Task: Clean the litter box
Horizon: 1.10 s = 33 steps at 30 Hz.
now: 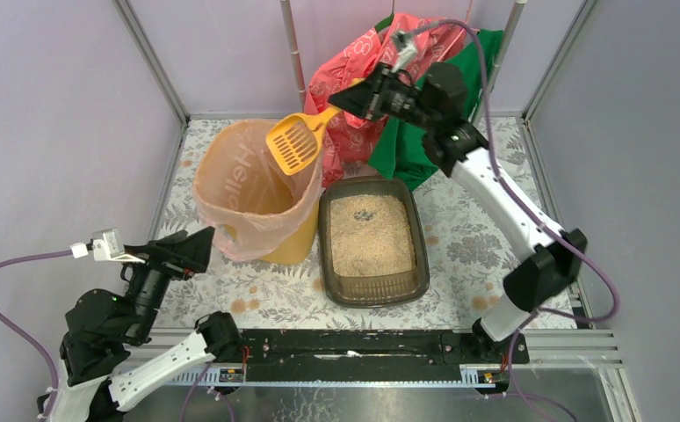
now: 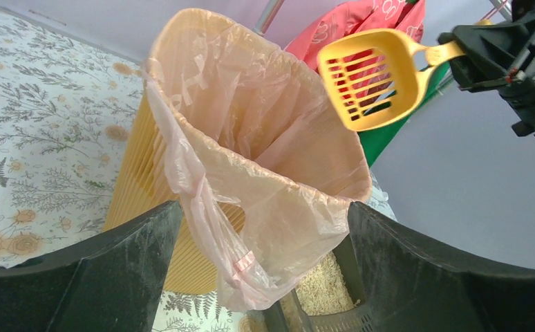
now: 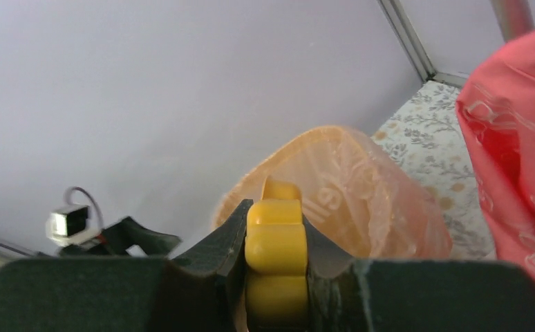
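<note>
Fingers of the left gripper (image 1: 198, 246) stand spread wide and hold nothing. They hover high above the table at the left and point at the tall yellow ribbed plastic bin (image 1: 297, 244). In the left wrist view the two black fingers (image 2: 106, 277) frame that bin from below.

A thin peach plastic liner (image 1: 231, 189) is folded over the bin's rim and hangs loose down its outer wall. Above the far right part of the rim hangs a yellow slotted plastic litter scoop (image 1: 294, 145), tilted, its blade over the liner's mouth.

Just right of the bin sits the litter box (image 1: 326, 230), a shallow dark grey-brown rectangular plastic tray with rounded corners. It rests flat on the floral-patterned table cover (image 1: 468, 237). Whether tray and bin touch I cannot tell. Beige sandy granules (image 1: 373, 239) fill it, with a small dark clump (image 1: 363, 214) near the far end.

Behind it lie a red patterned plastic bag (image 1: 363, 53) and a green bag (image 1: 404, 154).

The right gripper (image 1: 354, 95), raised over the far side of the table, is clamped on the scoop's handle. The right wrist view shows the yellow handle (image 3: 275, 242) pinched between both fingers.
</note>
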Motion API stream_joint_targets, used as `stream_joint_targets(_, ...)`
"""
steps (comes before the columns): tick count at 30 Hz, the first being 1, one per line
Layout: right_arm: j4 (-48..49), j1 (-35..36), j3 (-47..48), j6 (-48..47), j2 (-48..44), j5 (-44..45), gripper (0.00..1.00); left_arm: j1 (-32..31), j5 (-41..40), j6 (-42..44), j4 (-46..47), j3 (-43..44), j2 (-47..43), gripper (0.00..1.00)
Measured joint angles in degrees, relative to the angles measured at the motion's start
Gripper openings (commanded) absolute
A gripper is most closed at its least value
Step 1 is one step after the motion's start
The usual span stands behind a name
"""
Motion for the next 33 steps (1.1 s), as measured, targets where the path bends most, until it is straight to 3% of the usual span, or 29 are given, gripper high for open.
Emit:
stream_joint_targets(10,-27.91,19.30,26.97,-30.29,17.07,18.56,0.00,0.00,-0.70,-0.96,-4.46,0.94,-1.90,0.99)
stream_joint_targets(14,-32.30,24.81,29.51,-37.07,18.32,21.88,0.00,0.00,-1.03,-0.92,-4.66,0.94,-1.90,0.99)
stream_joint_targets(19,-32.81,24.02,30.01,-38.95,18.29,23.28,0.00,0.00,-1.33,-0.92,-4.90,0.92,-2.05,0.99)
stream_joint_targets(22,-30.16,21.73,28.85,-35.17,17.86,20.09,0.00,0.00,-1.44,-0.92,-5.09,0.92,-2.27,0.99)
stream_joint_targets(24,-23.08,18.45,23.34,-28.48,15.50,14.60,0.00,0.00,-1.46,-0.94,-5.14,0.90,-2.27,0.99)
stream_joint_targets(29,0.66,3.65,5.79,-4.66,8.63,2.71,0.00,0.00,-1.38,-1.05,-5.20,0.90,-2.08,0.99)
stream_joint_targets(33,23.56,-7.89,-7.50,16.90,5.95,-1.68,0.00,0.00,-1.36,-1.11,-5.22,0.83,-1.77,0.99)
